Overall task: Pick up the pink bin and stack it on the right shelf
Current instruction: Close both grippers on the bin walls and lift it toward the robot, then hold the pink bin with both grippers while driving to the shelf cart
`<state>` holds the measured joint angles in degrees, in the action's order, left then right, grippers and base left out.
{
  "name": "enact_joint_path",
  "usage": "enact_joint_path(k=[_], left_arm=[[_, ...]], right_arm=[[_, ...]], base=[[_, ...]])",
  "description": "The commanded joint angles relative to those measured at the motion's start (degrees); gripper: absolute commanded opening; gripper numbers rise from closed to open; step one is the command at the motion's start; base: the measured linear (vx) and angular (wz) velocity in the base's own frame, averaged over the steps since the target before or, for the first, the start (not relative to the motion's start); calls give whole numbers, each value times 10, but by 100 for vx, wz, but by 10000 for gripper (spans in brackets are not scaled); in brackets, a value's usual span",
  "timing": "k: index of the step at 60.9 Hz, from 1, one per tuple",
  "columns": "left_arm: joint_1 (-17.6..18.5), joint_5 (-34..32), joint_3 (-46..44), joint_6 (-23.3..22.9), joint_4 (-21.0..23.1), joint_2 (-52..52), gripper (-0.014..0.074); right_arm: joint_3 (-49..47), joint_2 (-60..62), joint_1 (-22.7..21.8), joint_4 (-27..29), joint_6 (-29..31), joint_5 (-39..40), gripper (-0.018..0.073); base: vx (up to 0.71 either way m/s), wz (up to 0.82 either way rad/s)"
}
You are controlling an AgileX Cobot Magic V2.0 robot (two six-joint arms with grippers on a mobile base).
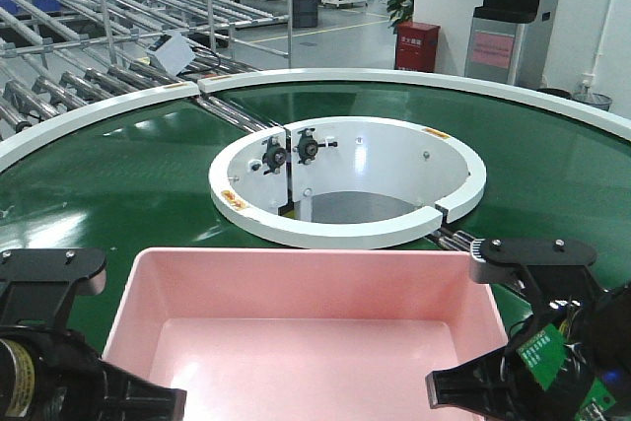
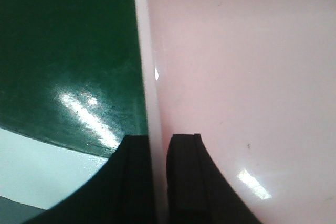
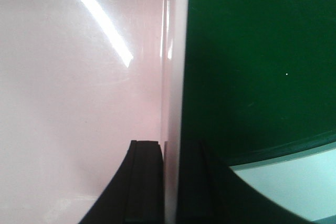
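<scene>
The pink bin sits on the green belt at the bottom middle of the front view, its open top facing up and its near part cut off by the frame edge. My left gripper straddles the bin's left wall rim, one black finger outside and one inside, shut on it. My right gripper is shut on the right wall rim in the same way. Both arms show at the bottom corners of the front view. The right shelf is out of view.
The bin rests on a curved green conveyor belt with white edging. A white ring hub with a hole lies just behind the bin. Grey roller racks stand at the back left, a red box and a dark machine at the back right.
</scene>
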<state>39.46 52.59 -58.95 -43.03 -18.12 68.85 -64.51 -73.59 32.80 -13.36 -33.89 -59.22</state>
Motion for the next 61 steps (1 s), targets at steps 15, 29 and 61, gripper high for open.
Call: enact_joint_path(k=[15, 29, 61], left_arm=[[4, -35, -18, -2, -16, -19, -6], [4, -35, -18, -2, -16, -19, -6], [4, -35, -18, -2, -15, -19, -6]], right_arm=[[-16, 19, -2, -30, 4, 26, -9], [-16, 19, -2, -30, 4, 26, -9], [-16, 19, -2, -28, 4, 26, -9]], base=[[0, 0], [0, 0], [-3, 2]])
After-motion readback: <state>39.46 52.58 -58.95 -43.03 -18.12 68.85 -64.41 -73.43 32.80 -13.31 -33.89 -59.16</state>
